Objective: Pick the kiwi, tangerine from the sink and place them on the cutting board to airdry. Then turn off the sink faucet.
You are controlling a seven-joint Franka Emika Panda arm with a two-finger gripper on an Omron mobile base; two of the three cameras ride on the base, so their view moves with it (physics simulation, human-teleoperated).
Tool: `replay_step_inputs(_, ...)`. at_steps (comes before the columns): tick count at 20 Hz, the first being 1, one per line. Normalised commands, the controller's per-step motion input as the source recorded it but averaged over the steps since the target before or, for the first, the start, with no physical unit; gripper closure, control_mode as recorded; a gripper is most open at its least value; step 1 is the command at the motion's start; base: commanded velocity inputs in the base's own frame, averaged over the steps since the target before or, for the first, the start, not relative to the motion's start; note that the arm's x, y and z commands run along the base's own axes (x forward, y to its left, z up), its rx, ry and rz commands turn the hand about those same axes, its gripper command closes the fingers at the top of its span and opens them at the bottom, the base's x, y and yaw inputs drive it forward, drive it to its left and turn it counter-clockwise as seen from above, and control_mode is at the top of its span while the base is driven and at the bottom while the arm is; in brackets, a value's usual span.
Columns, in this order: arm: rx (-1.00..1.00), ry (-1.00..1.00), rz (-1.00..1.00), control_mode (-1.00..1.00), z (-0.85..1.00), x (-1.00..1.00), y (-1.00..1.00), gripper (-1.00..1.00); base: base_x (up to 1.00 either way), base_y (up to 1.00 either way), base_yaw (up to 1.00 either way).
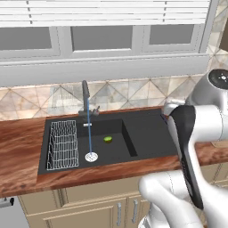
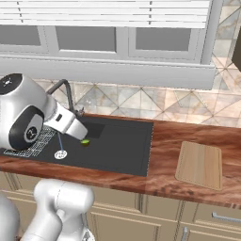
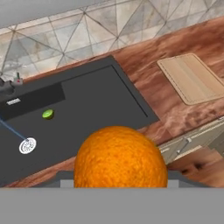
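The tangerine (image 3: 119, 155) looms large at the bottom of the hand view, with my gripper (image 3: 119, 179) shut on it and its fingertips hidden behind the fruit. I hold it high above the black sink (image 3: 96, 105), near the sink's front edge. The lime-green kiwi (image 1: 107, 139) (image 2: 85, 141) (image 3: 48, 114) lies in the deep basin, a little right of the round drain (image 1: 91, 156). The cutting board (image 2: 200, 164) (image 3: 192, 78) lies flat on the wood counter to the right of the sink. The sink faucet (image 1: 85, 95) (image 2: 66, 92) stands behind the basin, with a thin stream of water (image 1: 89, 133) running down to the drain.
A wire rack (image 1: 62, 144) fills the sink's left end. The shallower flat basin (image 1: 147, 131) lies on the right. My own white arm (image 1: 191, 147) blocks the right of the left base view. A tiled wall and a window ledge run behind the counter.
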Motion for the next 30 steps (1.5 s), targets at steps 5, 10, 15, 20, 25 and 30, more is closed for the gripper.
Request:
replay_step_inputs(5,-0.03,0.00,-0.13,-1.00,-0.10,0.00,-0.66,1.00,0.00,0.00,0.00)
replay_step_inputs(10,-0.03,0.00,-0.08,-1.00,-0.25,0.04,-0.55,1.00,0.00,0.00,0.00)
replay_step_inputs(15,-0.04,0.00,-0.03,-1.00,-0.11,0.08,-0.53,1.00,0.00,0.00,0.00)
replay_step_inputs(20,-0.02,0.00,-0.03,-1.00,0.00,0.04,-0.54,1.00,0.00,0.00,0.00)
replay_step_inputs(25,-0.01,0.00,-0.02,-1.00,0.00,0.00,-0.66,1.00,0.00,0.00,0.00)
replay_step_inputs(30,0.00,0.03,-0.03,-1.00,0.00,0.01,-0.60,1.00,0.00,0.00,0.00)
